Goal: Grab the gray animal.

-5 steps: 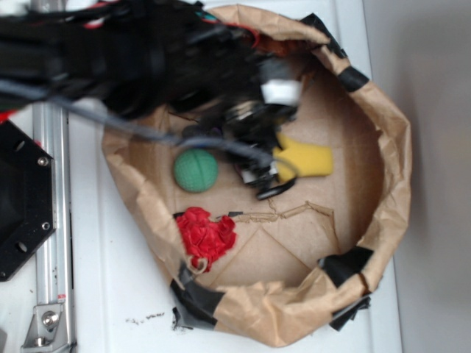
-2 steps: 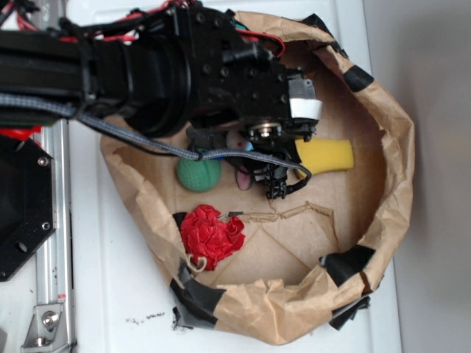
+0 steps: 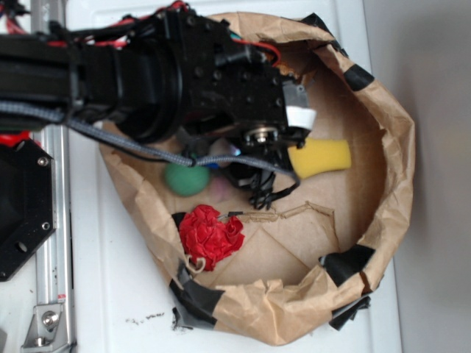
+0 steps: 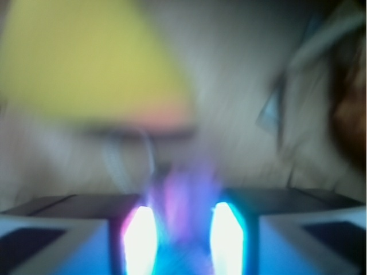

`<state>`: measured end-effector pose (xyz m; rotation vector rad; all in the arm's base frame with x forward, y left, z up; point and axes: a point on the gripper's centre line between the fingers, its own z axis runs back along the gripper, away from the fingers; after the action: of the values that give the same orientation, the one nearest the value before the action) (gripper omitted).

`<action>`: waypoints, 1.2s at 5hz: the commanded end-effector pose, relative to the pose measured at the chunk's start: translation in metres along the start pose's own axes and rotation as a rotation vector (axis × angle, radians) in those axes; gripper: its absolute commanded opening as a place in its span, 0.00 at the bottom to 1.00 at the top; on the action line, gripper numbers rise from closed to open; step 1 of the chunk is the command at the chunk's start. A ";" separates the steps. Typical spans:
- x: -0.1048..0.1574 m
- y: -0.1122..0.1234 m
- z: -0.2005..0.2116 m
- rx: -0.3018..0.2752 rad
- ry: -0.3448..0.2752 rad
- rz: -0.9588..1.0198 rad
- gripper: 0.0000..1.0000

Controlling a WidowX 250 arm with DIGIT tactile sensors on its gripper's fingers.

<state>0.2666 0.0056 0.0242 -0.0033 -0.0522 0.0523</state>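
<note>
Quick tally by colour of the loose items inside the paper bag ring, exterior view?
Green: 1, the knitted ball
Red: 1, the ruffled fabric lump
Yellow: 1, the sponge-like block
Gray: 1, the gray animal, mostly hidden under the arm, only a pale blurred patch showing
Total: 4

Paper bag (image 3: 390, 154) lay open on the bench (image 3: 110, 279). Inside: ball (image 3: 185, 179) at 9 o'clock; fabric lump (image 3: 211, 237) at 7 o'clock, below the ball; sponge (image 3: 321, 157) near centre, toward 3 o'clock; arm (image 3: 147, 73) overhung the 10–12 o'clock part.
</note>
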 end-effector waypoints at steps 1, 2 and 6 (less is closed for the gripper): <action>0.024 -0.020 0.083 -0.061 -0.119 -0.029 0.00; 0.039 -0.039 0.134 -0.140 -0.162 -0.004 0.00; 0.004 0.013 0.117 -0.067 -0.069 0.026 1.00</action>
<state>0.2614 0.0096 0.1245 -0.0701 -0.0677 0.0579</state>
